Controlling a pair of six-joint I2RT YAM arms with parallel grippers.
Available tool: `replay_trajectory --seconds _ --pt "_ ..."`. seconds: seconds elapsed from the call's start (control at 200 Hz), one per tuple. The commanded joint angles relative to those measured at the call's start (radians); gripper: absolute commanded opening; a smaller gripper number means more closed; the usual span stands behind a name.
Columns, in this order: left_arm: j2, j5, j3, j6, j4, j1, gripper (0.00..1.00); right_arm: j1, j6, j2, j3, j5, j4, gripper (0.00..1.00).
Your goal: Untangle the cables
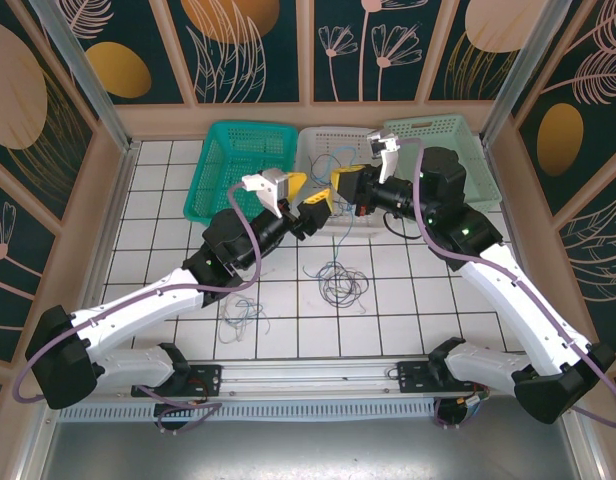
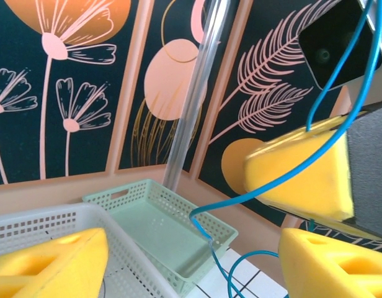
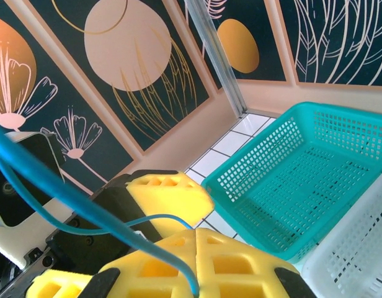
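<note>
Right claw clenched on blue cable, mid-frame. Left claw beside it, jaws apart astride that cable. More cables tangled lower, on bench.

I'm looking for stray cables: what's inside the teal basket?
The teal basket looks empty: only its bare mesh floor shows. In the overhead view the left arm's wrist camera covers its near right corner.
</note>
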Motion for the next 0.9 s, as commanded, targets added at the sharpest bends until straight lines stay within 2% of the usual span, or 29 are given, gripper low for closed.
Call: replay_trajectory --seconds 0.0,0.195,0.34,0.671,0.781,0.896 --pt "-0.01 -0.072 0.013 0.014 0.027 -0.005 0.73 0.003 0.023 -0.004 -0.009 -0.029 0.036 0.0" --pt "0.005 -0.17 0.042 -0.014 -0.044 -0.004 0.76 0.0 0.017 -0.001 0.003 -0.027 0.035 0.0" --pt "0.018 -0.228 0.038 -0.023 -0.031 -0.002 0.81 0.003 0.026 0.004 0.013 -0.036 0.029 0.0" --pt "0.082 -0.191 0.088 0.045 0.025 0.001 0.89 0.003 0.044 0.015 0.008 -0.072 0.047 0.0" --pt "0.095 -0.191 0.088 0.03 0.048 0.023 0.87 0.001 0.042 0.014 0.008 -0.069 0.041 0.0" --pt "0.112 -0.135 0.089 -0.016 0.087 0.064 0.81 0.001 0.046 0.012 0.005 -0.087 0.04 0.0"
